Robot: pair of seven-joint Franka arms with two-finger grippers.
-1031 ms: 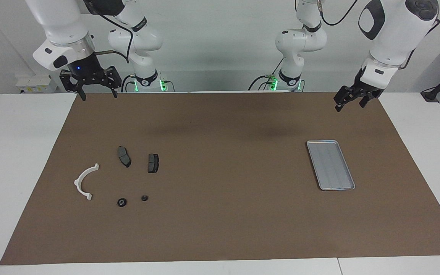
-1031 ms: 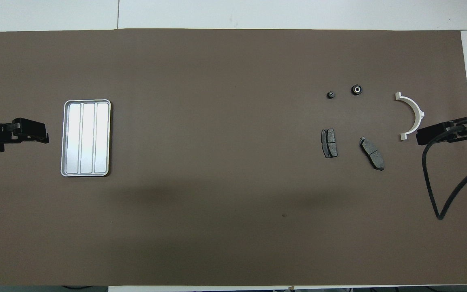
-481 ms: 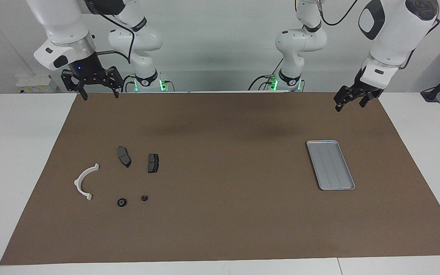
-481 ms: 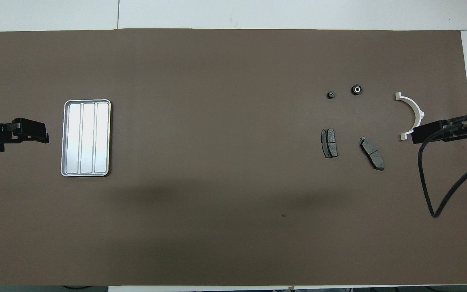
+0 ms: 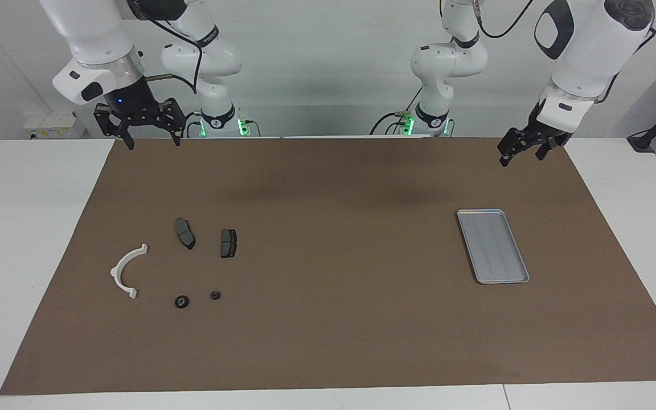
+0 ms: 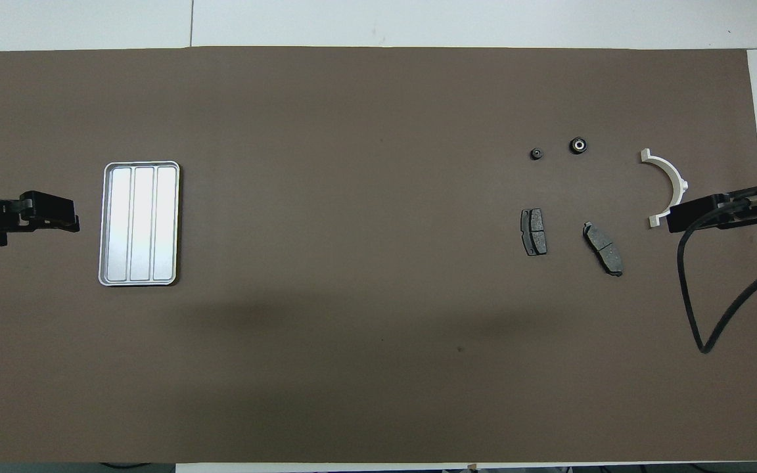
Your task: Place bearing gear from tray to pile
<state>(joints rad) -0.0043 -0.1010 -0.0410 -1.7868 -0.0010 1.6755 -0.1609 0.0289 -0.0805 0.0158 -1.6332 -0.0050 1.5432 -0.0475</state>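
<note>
The silver tray [image 5: 493, 246] lies on the brown mat toward the left arm's end and nothing is in it; it also shows in the overhead view [image 6: 138, 223]. The pile lies toward the right arm's end: two dark brake pads [image 5: 185, 233] [image 5: 228, 243] and a white half-ring bracket [image 5: 126, 271]. Two small black bearing gears [image 5: 181, 302] [image 5: 215, 295] lie on the mat just farther from the robots than the pads. My right gripper [image 5: 153, 144] is open and empty, raised high, and in the overhead view [image 6: 674, 219] it shows beside the bracket. My left gripper [image 5: 521, 160] is open and empty, raised beside the tray.
The brown mat [image 5: 333, 319] covers most of the white table [image 5: 20, 228]. A black cable [image 6: 713, 315] loops from the right arm over the mat's end.
My right gripper has shifted slightly toward the middle of the table. The left arm and all the parts have not moved.
</note>
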